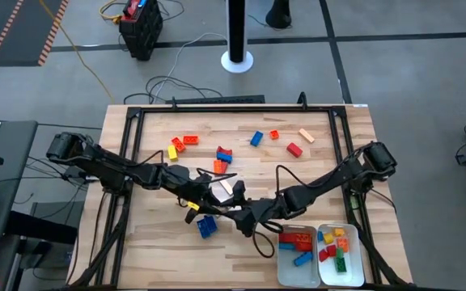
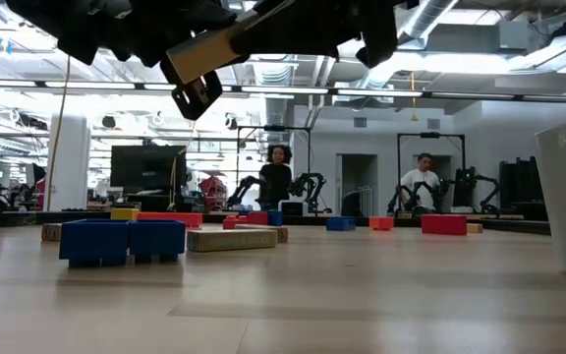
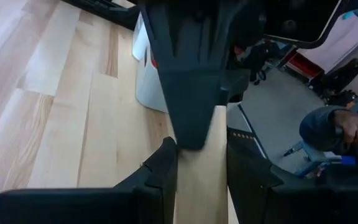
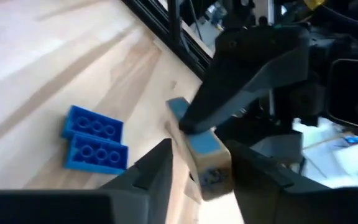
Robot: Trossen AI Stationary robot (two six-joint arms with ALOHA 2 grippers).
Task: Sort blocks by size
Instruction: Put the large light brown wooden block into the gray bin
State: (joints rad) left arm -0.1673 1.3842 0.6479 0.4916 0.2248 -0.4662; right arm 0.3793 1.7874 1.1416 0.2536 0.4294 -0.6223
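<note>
My two grippers meet over the middle of the table, the left shut and the right still closing on one long tan block [image 2: 204,54], which is lifted well above the tabletop. My left gripper [image 1: 219,191] comes from the table's left, my right gripper [image 1: 239,208] from the right. The tan block shows between the fingers in the left wrist view [image 3: 201,180] and the right wrist view [image 4: 204,158]. Two blue blocks [image 1: 207,226] lie side by side on the table just under the grippers. Loose blocks lie farther back: orange and yellow [image 1: 180,145], blue and red [image 1: 224,153], blue [image 1: 256,138], red [image 1: 294,149], tan [image 1: 307,135]. My left gripper pinches one end of the tan block [image 3: 199,163] between its two fingers, on its two long sides. The block points away from the fingers and is clear of the table. My right gripper is still closing its two fingers around the block's other end [image 4: 199,148]. It comes from the opposite side. In each wrist view one finger of the other gripper lies on the block's upper face [image 3: 191,99].
Two white trays stand at the near right, the left one [image 1: 285,271] with red and blue blocks, the right one [image 1: 354,275] with several mixed blocks. A black frame [image 1: 217,107] runs around the table. People and other robot stations show far behind the table.
</note>
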